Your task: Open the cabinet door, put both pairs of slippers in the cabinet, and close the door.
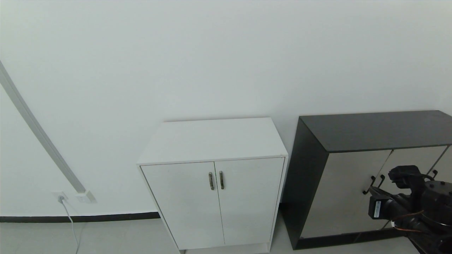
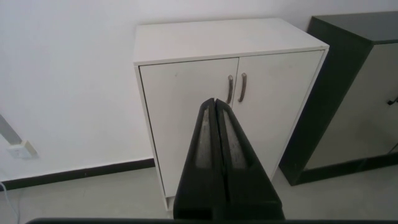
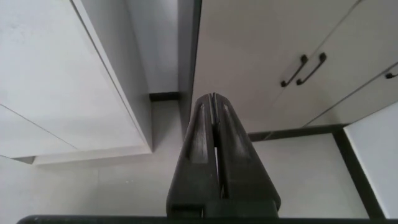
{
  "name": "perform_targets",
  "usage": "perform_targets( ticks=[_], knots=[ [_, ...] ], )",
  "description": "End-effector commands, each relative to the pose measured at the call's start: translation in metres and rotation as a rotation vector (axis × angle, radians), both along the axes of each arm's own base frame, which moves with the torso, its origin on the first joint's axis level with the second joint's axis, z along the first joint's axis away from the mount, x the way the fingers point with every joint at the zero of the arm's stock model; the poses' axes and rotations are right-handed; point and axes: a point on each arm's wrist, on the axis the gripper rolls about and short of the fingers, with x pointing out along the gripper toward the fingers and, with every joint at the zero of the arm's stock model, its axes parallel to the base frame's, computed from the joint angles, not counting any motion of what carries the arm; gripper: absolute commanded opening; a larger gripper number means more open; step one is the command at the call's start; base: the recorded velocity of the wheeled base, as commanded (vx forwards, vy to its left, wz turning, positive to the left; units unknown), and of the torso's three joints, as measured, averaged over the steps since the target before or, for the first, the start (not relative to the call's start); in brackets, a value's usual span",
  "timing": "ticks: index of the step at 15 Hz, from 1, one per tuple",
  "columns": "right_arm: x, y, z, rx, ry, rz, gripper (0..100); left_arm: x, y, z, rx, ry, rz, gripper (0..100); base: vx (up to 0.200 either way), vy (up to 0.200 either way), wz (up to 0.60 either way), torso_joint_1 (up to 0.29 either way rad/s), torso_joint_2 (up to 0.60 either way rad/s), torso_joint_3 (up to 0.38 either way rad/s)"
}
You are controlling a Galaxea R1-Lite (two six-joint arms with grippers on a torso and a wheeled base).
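Nearest to me, my left gripper (image 2: pixel 214 107) was clenched, its two dark fingers (image 2: pixel 202 146) pressed flat together with nothing between them. Past its tip rose the front of the white cabinet (image 2: pixel 180 87). My right gripper (image 3: pixel 213 102) was squeezed tight on nothing as well, aimed down toward the floor (image 3: pixel 93 186) by the narrow gap between the white cabinet's side panel and the black cabinet (image 3: pixel 249 50). From the head view, my right arm (image 1: pixel 416 206) sat at the lower right of the frame, in front of the black cabinet's pale glossy fronts and well apart from the white cabinet. The white cabinet stood at the lower centre of the frame, on the floor with its back to the wall (image 1: pixel 212 53). Its two doors (image 1: pixel 187 201) were both closed and flush, meeting at a thin centre seam. Two slim upright metal handles (image 1: pixel 211 181) sat just beside each other, one either side of that seam, near the top of the doors. The black cabinet stood just beside the white one, toward the right of the frame, with paired black pulls (image 1: pixel 376 181) on its fronts. Farther off, at the lower left of the frame, a wall socket (image 1: pixel 60 196) held a plug with a pale cable (image 1: pixel 70 220) dropping to the floor. A grey conduit (image 1: pixel 35 130) ran diagonally up from there to the left edge. A black skirting strip (image 1: pixel 106 217) ran along the foot of the wall.
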Motion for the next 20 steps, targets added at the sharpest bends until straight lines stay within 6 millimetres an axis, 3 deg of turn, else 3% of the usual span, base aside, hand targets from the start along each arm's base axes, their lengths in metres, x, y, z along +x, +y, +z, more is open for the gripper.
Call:
perform_targets(
  ticks=[1, 6, 10, 14, 20],
  knots=[
    [-0.014, -0.006, -0.001, -0.019, 0.012, -0.007, 0, 0.000, 0.000, 0.000, 0.001, 0.001, 0.001, 0, 0.000, 0.000, 0.00, 0.000, 0.00, 0.000],
    [-0.031, -0.014, 0.027, -0.009, -0.085, -0.002, 0, 0.000, 0.000, 0.000, -0.001, 0.001, -0.001, 0, 0.000, 0.000, 0.00, 0.000, 0.00, 0.000],
    [-0.072, -0.020, 0.047, -0.007, -0.072, 0.024, 0, 0.000, 0.000, 0.000, -0.001, 0.001, 0.001, 0, 0.000, 0.000, 0.00, 0.000, 0.00, 0.000],
    [-0.108, -0.026, 0.052, 0.001, -0.061, 0.044, 0, 0.000, 0.000, 0.000, -0.001, 0.001, 0.001, 0, 0.000, 0.000, 0.00, 0.000, 0.00, 0.000],
    [-0.156, -0.033, 0.044, 0.012, -0.033, 0.102, 0, 0.000, 0.000, 0.000, -0.001, 0.001, 0.001, 0, 0.000, 0.000, 0.00, 0.000, 0.00, 0.000]
  ],
)
